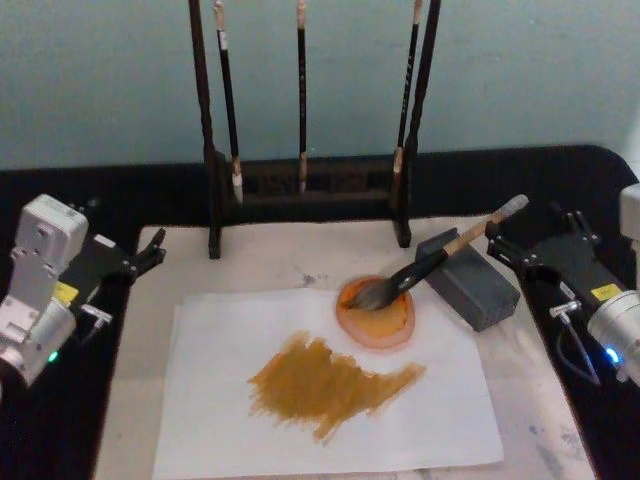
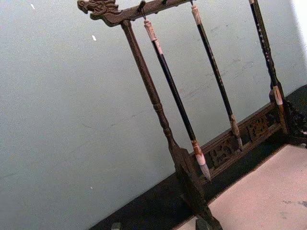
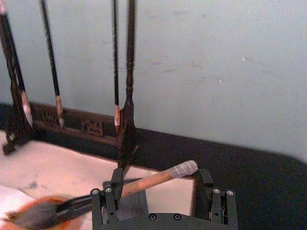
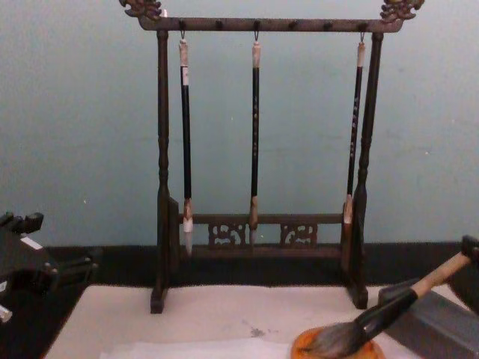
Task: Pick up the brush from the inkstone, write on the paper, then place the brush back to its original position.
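Two arms; our right gripper (image 1: 505, 248) is nearer — spread, empty, just off the handle of the brush (image 1: 430, 262), which slants from orange dish (image 1: 400, 335) over grey block (image 1: 475, 290) toward it; left gripper (image 1: 148, 252) parked apart.

The wall (image 4: 75, 149) is lit softly and evenly. The paper (image 1: 220, 400) is shown bright, and the mat (image 2: 268, 191) is nearly washed out in the left wrist view. Little detail is kept in the dark table (image 1: 520, 170).
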Motion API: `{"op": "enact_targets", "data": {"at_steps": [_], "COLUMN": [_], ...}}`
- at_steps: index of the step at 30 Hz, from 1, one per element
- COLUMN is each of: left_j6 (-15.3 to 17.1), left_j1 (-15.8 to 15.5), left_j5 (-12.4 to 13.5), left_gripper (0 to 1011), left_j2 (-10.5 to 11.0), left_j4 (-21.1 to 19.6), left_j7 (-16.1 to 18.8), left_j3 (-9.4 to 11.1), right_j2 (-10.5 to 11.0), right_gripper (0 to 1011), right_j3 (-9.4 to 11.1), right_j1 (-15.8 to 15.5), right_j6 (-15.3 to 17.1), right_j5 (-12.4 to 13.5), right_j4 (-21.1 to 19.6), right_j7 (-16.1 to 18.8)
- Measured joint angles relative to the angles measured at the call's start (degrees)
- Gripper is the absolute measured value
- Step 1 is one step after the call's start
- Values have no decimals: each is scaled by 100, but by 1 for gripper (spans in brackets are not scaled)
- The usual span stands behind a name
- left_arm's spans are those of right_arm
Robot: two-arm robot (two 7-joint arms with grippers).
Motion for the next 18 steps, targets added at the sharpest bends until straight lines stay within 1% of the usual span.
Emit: {"op": "enact_targets", "data": {"at_steps": [1, 3, 4, 6, 7, 11, 12, 13, 14, 16, 17, 18], "left_j6": [0, 0, 0, 0, 0, 0, 0, 0, 0, 0, 0, 0], "left_j1": [0, 0, 0, 0, 0, 0, 0, 0, 0, 0, 0, 0], "left_j5": [0, 0, 0, 0, 0, 0, 0, 0, 0, 0, 0, 0], "left_gripper": [1010, 1010, 1010, 1010, 1010, 1010, 1010, 1009, 1010, 1010, 1010, 1010], "left_j2": [0, 0, 0, 0, 0, 0, 0, 0, 0, 0, 0, 0], "left_j4": [0, 0, 0, 0, 0, 0, 0, 0, 0, 0, 0, 0], "left_j7": [0, 0, 0, 0, 0, 0, 0, 0, 0, 0, 0, 0], "left_j3": [0, 0, 0, 0, 0, 0, 0, 0, 0, 0, -1, 0], "right_j2": [-57, -130, -199, -274, -358, -521, -606, -645, -726, -802, -856, -872], "right_gripper": [1000, 1000, 1000, 1000, 1000, 1000, 1000, 1000, 1000, 1000, 1000, 1000], "right_j3": [89, 198, 301, 406, 509, 701, 790, 835, 927, 1003, 1063, 1083], "right_j1": [-47, -97, -141, -182, -215, -255, -265, -268, -269, -268, -258, -248], "right_j6": [68, 145, 226, 312, 410, 616, 741, 804, 929, 1059, 1176, 1217], "right_j5": [209, 437, 663, 877, 1099, 1474, 1664, 1762, 1939, 2105, 2263, 2318], "right_j4": [-25, -54, -82, -106, -121, -127, -119, -110, -93, -70, -45, -35], "right_j7": [69, 143, 210, 269, 316, 378, 398, 406, 411, 410, 401, 395]}}
